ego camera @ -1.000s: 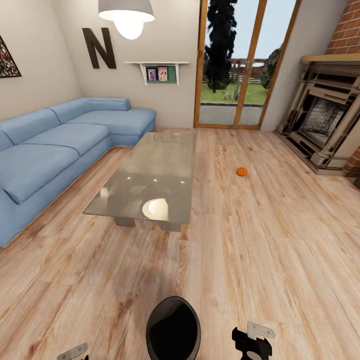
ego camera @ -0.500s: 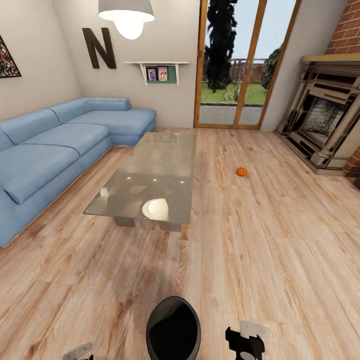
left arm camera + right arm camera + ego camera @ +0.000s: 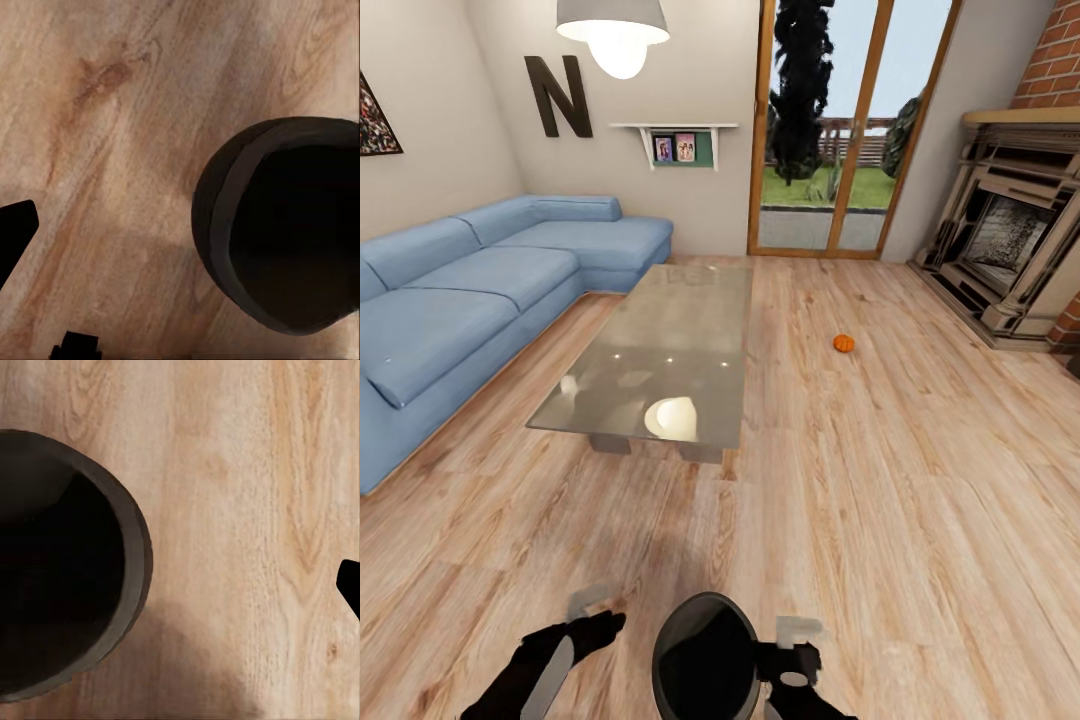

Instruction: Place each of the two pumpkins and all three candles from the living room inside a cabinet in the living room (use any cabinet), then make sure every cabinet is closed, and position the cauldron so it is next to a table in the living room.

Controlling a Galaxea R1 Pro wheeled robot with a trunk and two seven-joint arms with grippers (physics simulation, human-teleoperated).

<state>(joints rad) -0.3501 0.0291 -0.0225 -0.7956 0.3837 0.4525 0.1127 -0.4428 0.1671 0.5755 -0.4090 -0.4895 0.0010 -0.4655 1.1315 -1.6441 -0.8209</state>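
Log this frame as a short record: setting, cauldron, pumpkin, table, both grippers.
setting: living room, wood floor, blue sofa, fireplace
cauldron: upright on the floor between the two arms
pumpkin: one on the floor, right of the table, apart from it
table: glass top, nothing on it
left gripper: beside the cauldron, not touching, open or shut unclear
right gripper: close beside the cauldron, contact unclear

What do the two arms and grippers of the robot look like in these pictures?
Both arms are black with pale grey panels. The left gripper and right gripper have black bodies with flat pale grey finger plates. No cables or markings are visible.
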